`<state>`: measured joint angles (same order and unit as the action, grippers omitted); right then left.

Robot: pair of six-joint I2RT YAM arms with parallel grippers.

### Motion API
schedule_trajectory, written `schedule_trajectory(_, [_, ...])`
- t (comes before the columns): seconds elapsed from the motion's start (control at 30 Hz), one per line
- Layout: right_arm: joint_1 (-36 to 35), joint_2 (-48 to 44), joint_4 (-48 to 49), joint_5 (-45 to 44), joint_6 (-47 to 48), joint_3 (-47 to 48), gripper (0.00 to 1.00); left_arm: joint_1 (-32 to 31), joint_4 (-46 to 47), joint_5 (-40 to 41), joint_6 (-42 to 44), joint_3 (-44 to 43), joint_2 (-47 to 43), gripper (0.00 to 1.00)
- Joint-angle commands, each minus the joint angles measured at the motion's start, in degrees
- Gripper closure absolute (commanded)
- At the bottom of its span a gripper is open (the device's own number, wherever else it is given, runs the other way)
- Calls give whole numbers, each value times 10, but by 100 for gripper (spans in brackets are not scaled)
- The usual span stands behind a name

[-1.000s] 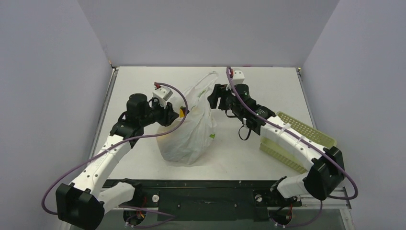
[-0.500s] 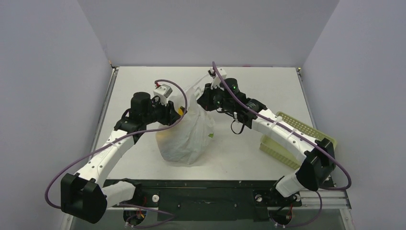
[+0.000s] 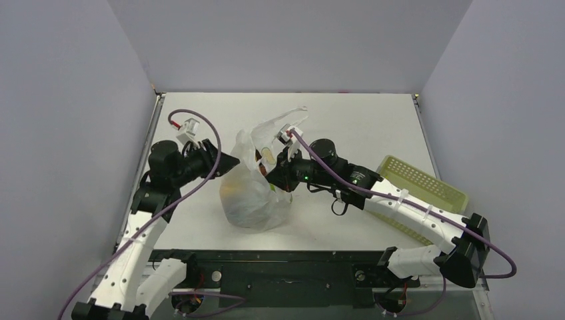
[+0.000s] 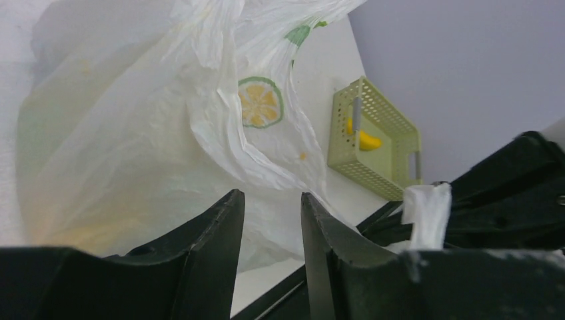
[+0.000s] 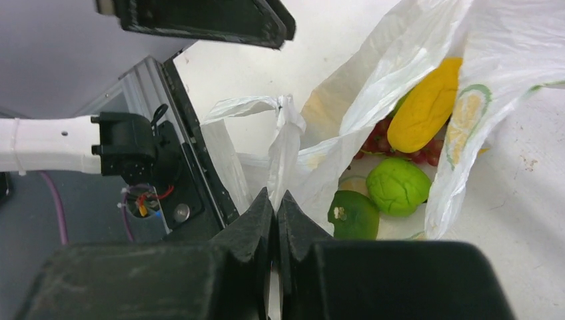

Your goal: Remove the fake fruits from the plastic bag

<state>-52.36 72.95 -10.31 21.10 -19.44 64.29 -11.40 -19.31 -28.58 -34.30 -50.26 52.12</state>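
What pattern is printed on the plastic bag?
Round lemon-slice logos, yellow with green rims, on the white bag; clearest in the left wrist view.

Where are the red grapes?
In the right wrist view, the grapes are inside the bag, tucked under the yellow fruit and just above the green pear.

I see the plastic bag slumped in the middle of the table, one loop handle sticking up. My left tool sits just beside its left side. My right tool is pressed against its top, and that arm partly hides a perforated basket.
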Motion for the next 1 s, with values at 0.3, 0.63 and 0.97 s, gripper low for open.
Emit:
schedule_trajectory(0.3, [-54, -80, 17, 21, 87, -63, 100, -42, -29, 143, -314, 74, -127, 49])
schedule_trajectory(0.63, [-92, -89, -16, -6, 132, -43, 100, -205, -56, 287, -321, -22, 31, 42])
schedule_trajectory(0.97, [-173, -73, -85, -117, 188, 0, 100, -184, -68, 251, -204, -103, 129, 68])
